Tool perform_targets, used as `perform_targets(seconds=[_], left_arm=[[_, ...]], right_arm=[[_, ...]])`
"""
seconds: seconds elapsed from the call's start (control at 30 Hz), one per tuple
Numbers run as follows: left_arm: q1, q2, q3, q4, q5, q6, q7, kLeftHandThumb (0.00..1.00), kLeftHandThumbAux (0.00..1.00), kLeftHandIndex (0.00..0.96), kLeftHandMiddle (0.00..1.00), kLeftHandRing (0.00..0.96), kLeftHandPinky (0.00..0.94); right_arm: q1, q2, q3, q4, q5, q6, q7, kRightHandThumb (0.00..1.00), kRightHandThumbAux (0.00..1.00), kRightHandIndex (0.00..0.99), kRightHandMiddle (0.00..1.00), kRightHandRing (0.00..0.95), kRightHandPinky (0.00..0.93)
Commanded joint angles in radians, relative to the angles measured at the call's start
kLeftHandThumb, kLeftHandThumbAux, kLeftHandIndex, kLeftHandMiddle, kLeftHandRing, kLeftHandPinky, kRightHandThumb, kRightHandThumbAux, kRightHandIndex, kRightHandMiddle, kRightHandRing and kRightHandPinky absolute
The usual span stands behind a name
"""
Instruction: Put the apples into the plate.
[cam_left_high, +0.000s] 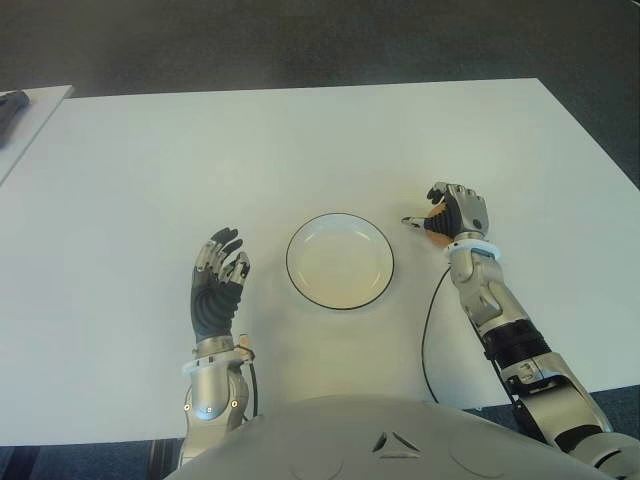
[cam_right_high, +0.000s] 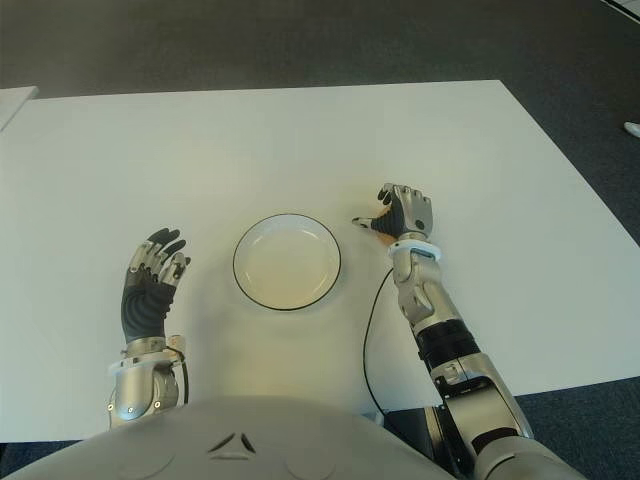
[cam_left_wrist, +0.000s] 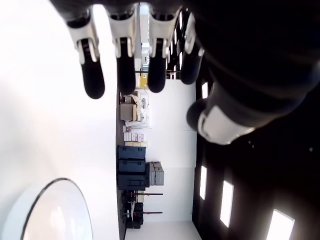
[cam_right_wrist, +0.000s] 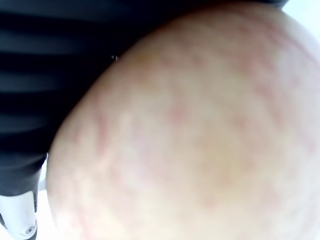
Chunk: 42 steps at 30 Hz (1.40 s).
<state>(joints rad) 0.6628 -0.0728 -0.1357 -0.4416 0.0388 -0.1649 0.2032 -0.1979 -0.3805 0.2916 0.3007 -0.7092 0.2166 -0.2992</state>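
While curling around the apple (cam_right_wrist: 190, 130) with the right hand (cam_left_high: 455, 215), wrapping the fingers (cam_left_high: 462, 200) over the top and sides so that only a sliver of orange-red skin is peeking out beneath them, with the thumb sticking out on the plate side. Filling almost the whole right wrist view with mottled pink and yellow skin, pressing close against the dark palm, which is suggesting a full enclosing grasp rather than a fingertip pinch, probably chosen because a round, smooth fruit is apt to be rolling out of anything lighter. Sitting low over the white table (cam_left_high: 300, 140), though not showing clearly whether the fruit is touching the surface or being lifted clear. Lying just beyond the thumb tip, apart from it, the plate (cam_left_high: 340, 290), white with a dark rim, carrying nothing as yet, so judging the transfer as not yet done and the carry across as short. Holding the left hand (cam_left_high: 217, 280) upright on the far side of the plate from the working fingers, its own fingers (cam_left_wrist: 93, 75) spread loosely and gripping nothing, likely keeping out of the path. Showing no other apple anywhere near either set of fingers.
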Motion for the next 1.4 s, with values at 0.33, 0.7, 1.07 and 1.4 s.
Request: perform_targets(seconds=[0.33,0.7,1.07,1.4], left_arm=[[-0.002,-0.006,0.009,0.006,-0.048,-0.009,-0.041,0.316,0.654,0.209,0.208,0.239,0.301],[-0.01,-0.004,0.012,0.011,-0.038,-0.007,-0.041,0.328,0.645,0.22,0.207,0.236,0.291],[-0.006,-0.008,0.008,0.005,-0.026,-0.008,-0.036,0.316,0.66,0.23,0.201,0.222,0.283],[-0.003,-0.006,0.007,0.003,-0.037,-0.005,-0.045,0.333,0.664,0.239,0.211,0.232,0.294]], right_arm=[[0.055,0.034,-0.006,0.082,0.041,-0.001,0.044,0.851,0.676,0.413,0.509,0.778,0.79],[0.036,0.015,-0.01,0.104,0.027,-0.037,0.035,0.85,0.676,0.411,0.529,0.773,0.752],[-0.01,-0.054,0.095,0.176,-0.088,-0.036,0.089,0.301,0.494,0.104,0.093,0.076,0.063],[-0.01,-0.074,0.127,0.133,-0.131,0.017,0.172,0.187,0.343,0.002,0.001,0.001,0.001]])
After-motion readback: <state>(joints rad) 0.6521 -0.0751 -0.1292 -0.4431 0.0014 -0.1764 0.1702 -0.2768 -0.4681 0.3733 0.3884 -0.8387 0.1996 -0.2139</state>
